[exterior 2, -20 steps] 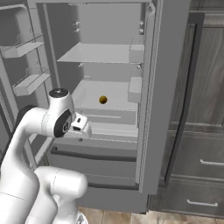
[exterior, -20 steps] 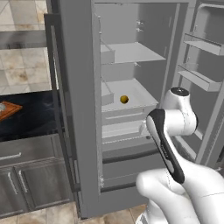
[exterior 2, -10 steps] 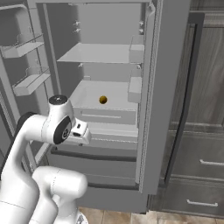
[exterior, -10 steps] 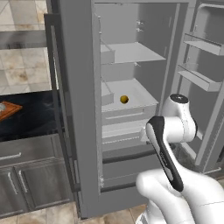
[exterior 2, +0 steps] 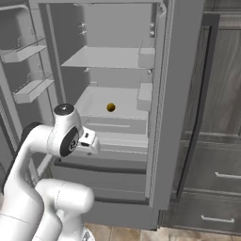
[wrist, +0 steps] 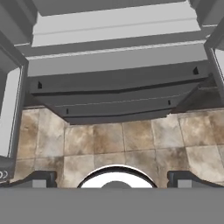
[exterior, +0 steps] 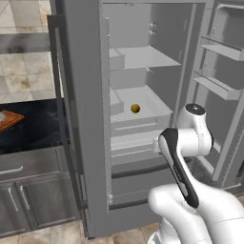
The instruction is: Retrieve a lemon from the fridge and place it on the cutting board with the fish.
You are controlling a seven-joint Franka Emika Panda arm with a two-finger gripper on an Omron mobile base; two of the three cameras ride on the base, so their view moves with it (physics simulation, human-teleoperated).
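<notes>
Lemon waits on fridge shelf, jaws wide apart

Lemon (exterior: 135, 108) sits alone on a pale shelf inside the fridge (exterior: 88, 119), whose doors stand open, with another shelf above it and drawers below. The arm is folded in front of the lower compartment, well short of the fruit. In the hand view the gripper (wrist: 113, 178) points down at the tiled floor and the fridge's lower drawers, its fingertips (wrist: 41, 178) spread wide with nothing between them. The cutting board (exterior: 8, 119) lies on the dark counter at far left.
</notes>
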